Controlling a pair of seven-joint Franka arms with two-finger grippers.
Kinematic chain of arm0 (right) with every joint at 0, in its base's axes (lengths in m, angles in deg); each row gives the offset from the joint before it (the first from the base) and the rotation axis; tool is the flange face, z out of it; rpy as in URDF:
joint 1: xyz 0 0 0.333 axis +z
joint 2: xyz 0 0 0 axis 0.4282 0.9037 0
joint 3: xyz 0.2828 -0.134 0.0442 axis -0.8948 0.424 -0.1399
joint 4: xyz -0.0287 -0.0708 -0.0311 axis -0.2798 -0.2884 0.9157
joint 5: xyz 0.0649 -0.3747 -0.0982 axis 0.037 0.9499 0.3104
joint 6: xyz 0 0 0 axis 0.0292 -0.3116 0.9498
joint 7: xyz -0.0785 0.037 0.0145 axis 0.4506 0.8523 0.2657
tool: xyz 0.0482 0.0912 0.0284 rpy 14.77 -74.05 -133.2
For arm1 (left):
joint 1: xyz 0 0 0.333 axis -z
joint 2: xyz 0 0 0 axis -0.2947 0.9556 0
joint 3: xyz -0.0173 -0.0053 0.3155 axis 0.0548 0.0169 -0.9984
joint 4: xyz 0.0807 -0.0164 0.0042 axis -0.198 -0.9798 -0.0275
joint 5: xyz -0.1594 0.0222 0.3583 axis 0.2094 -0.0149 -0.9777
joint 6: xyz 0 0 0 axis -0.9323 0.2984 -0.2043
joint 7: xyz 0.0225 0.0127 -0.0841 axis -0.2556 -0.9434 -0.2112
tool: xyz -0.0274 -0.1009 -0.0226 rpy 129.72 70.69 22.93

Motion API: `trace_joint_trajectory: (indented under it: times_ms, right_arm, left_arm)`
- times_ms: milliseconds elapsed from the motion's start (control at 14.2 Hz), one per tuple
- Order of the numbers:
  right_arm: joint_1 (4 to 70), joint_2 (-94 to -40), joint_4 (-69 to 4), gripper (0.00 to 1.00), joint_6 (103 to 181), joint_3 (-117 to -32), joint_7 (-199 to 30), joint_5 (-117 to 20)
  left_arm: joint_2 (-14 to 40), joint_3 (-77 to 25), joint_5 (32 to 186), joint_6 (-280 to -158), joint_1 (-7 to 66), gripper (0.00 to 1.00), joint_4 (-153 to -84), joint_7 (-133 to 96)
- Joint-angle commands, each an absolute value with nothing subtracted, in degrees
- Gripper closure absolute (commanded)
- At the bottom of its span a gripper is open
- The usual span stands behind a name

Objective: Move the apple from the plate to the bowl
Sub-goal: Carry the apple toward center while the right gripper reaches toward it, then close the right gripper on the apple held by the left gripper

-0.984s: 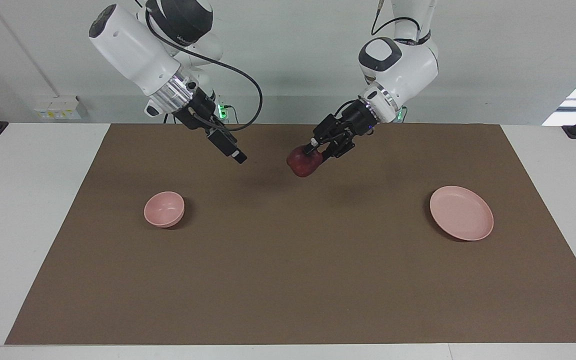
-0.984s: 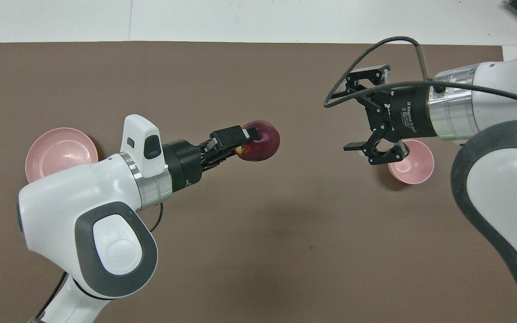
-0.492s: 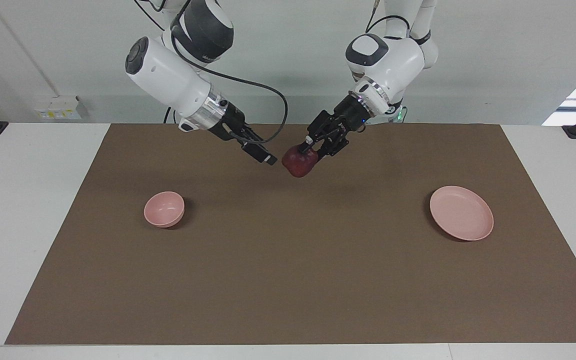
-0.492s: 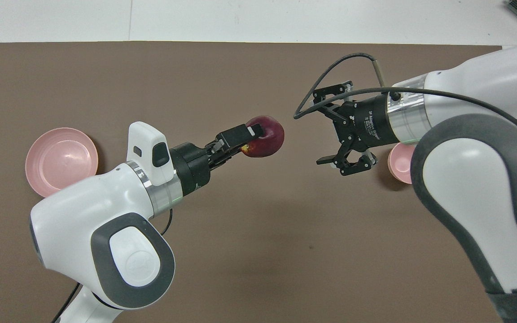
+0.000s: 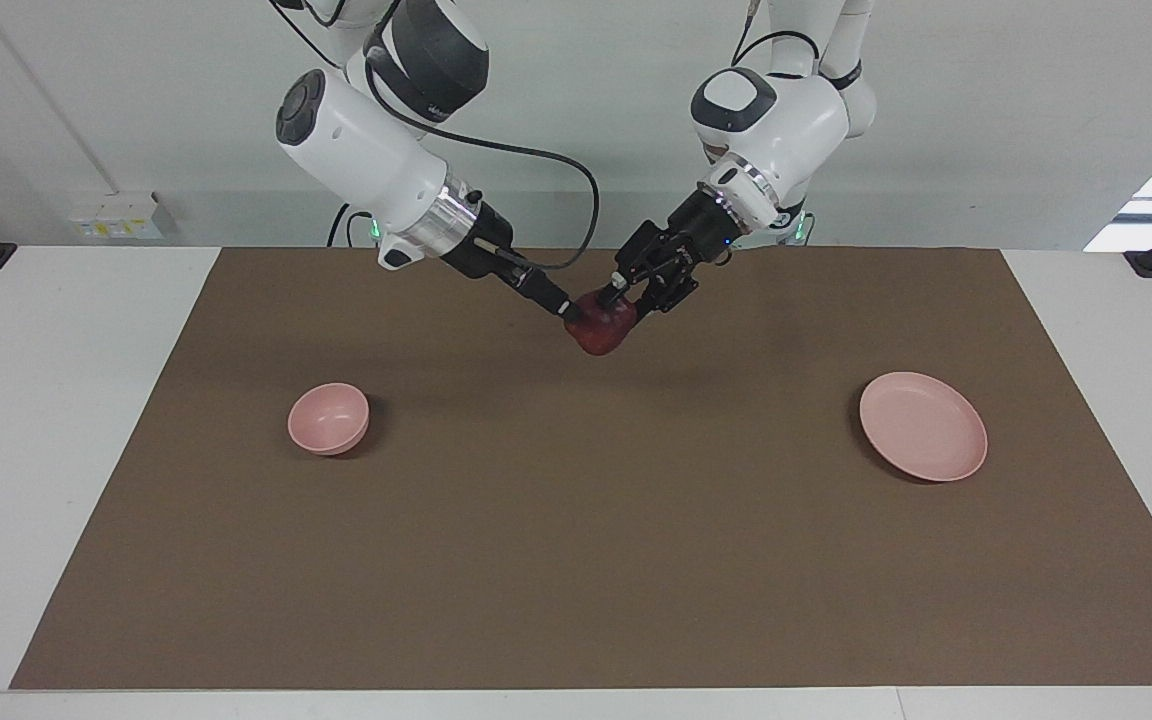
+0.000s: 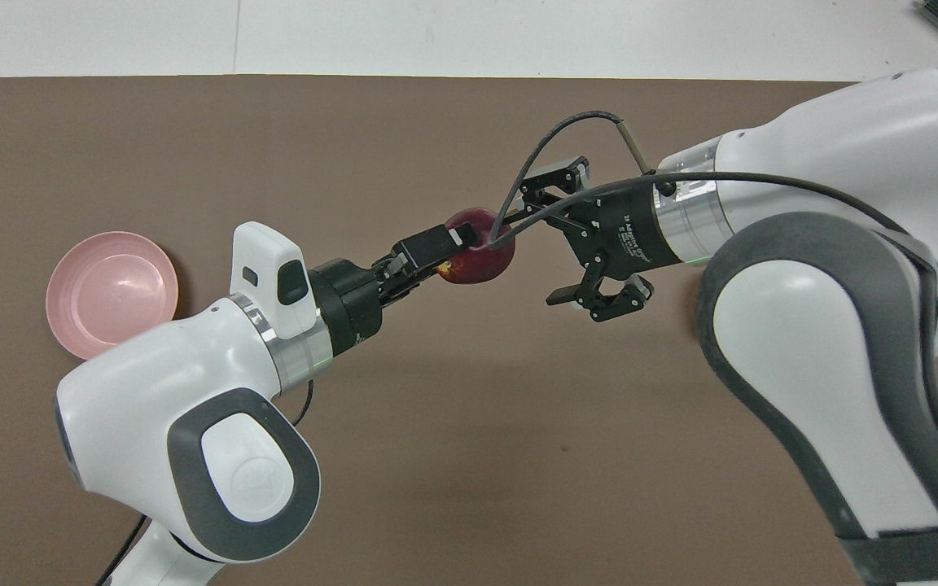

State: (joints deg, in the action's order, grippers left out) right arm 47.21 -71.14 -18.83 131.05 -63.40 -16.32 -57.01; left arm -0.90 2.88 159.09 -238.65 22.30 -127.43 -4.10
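The dark red apple (image 5: 598, 330) (image 6: 485, 251) hangs in the air over the middle of the brown mat, and my left gripper (image 5: 622, 303) (image 6: 469, 244) is shut on it. My right gripper (image 5: 562, 308) (image 6: 544, 241) is open, its fingertips right beside the apple on the side away from the left gripper. I cannot tell whether they touch it. The pink plate (image 5: 923, 425) (image 6: 111, 281) lies bare toward the left arm's end. Toward the right arm's end stands the pink bowl (image 5: 328, 418) with nothing in it. My right arm hides it in the overhead view.
A brown mat (image 5: 576, 560) covers most of the white table (image 5: 56, 420). A black cable (image 6: 567, 130) loops over my right gripper's wrist.
My right gripper has swung from over the bowl toward the middle and now sits right by the apple. My left gripper, still holding the apple, has barely shifted.
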Motion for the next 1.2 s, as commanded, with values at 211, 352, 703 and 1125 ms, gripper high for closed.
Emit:
trace_joint_trajectory:
  times_ms: [211, 352, 703, 1125]
  right_arm:
    - [48.55, -67.28, -15.26, 0.00, 135.06, -63.60, -14.35, -56.69]
    - [49.60, -66.76, -15.34, 0.00, 136.55, -63.60, -14.00, -56.87]
    - [50.31, -66.84, -15.78, 0.00, 136.12, -63.60, -14.00, -57.05]
    - [50.05, -66.84, -15.52, 1.00, 135.59, -63.60, -13.30, -57.22]
  left_arm:
    - [-1.37, 3.12, 160.34, -240.17, 23.21, 1.00, -127.78, -3.10]
    - [-1.37, 3.12, 160.34, -240.17, 23.21, 1.00, -127.87, -3.19]
    - [-1.46, 3.21, 160.34, -240.08, 23.21, 1.00, -127.96, -3.54]
    - [-1.54, 3.12, 160.34, -240.08, 23.21, 1.00, -128.05, -3.63]
